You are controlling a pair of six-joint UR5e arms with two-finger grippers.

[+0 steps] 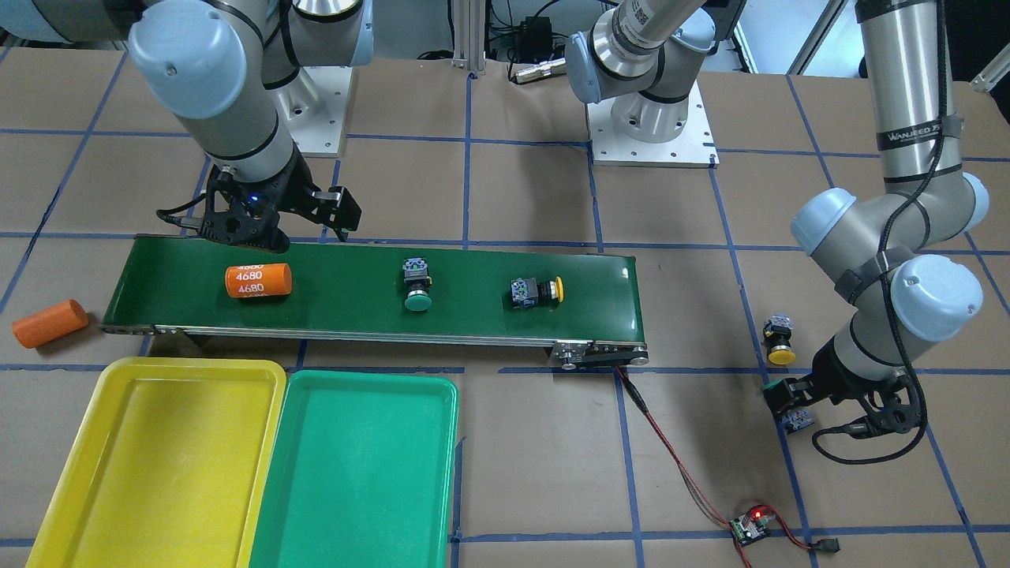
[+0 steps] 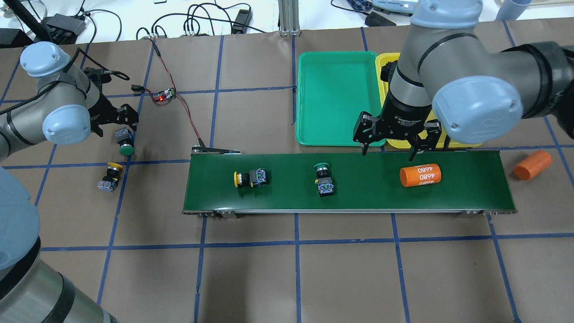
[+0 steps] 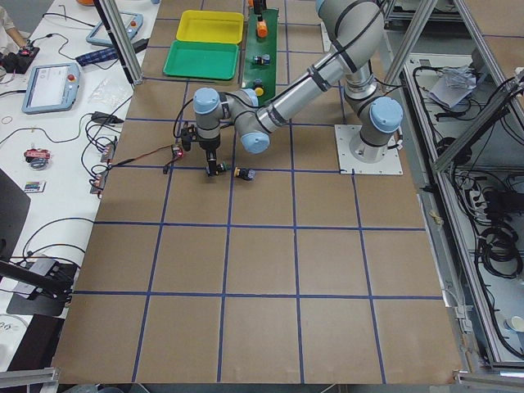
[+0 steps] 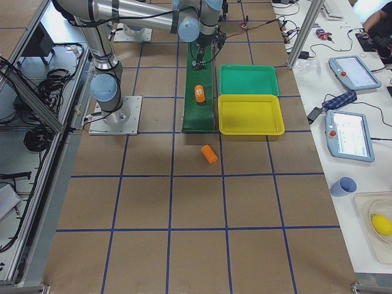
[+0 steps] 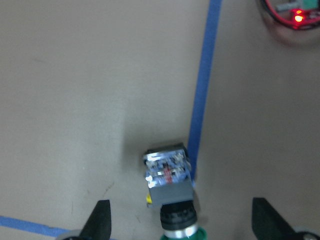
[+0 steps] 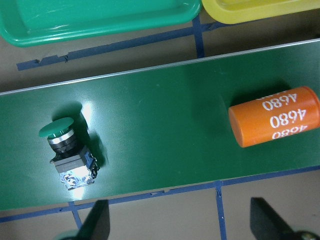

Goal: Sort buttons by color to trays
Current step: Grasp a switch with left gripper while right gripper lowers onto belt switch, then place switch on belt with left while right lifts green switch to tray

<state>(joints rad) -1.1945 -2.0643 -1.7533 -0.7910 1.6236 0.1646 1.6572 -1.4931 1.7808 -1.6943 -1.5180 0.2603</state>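
Two buttons lie on their sides on the belt: a yellow-capped button (image 2: 251, 178) and a green-capped button (image 2: 323, 179). Two more lie on the table beyond the belt's left end, a green one (image 2: 124, 142) and a yellow one (image 2: 110, 177). My left gripper (image 5: 182, 225) is open, low over that green button (image 5: 170, 180), with a finger on either side. My right gripper (image 2: 388, 150) hangs open over the belt's far edge, above the orange cylinder and the green button (image 6: 67, 150). The green tray (image 2: 336, 98) holds nothing; the yellow tray (image 2: 384, 67) is largely hidden behind my right arm.
The dark-green conveyor belt (image 2: 358, 197) also carries an orange cylinder (image 2: 420, 176) marked 4680. Another orange cylinder (image 2: 532, 164) lies on the table past the belt's right end. A small circuit board (image 2: 166, 95) with a red light is wired to the belt's left end.
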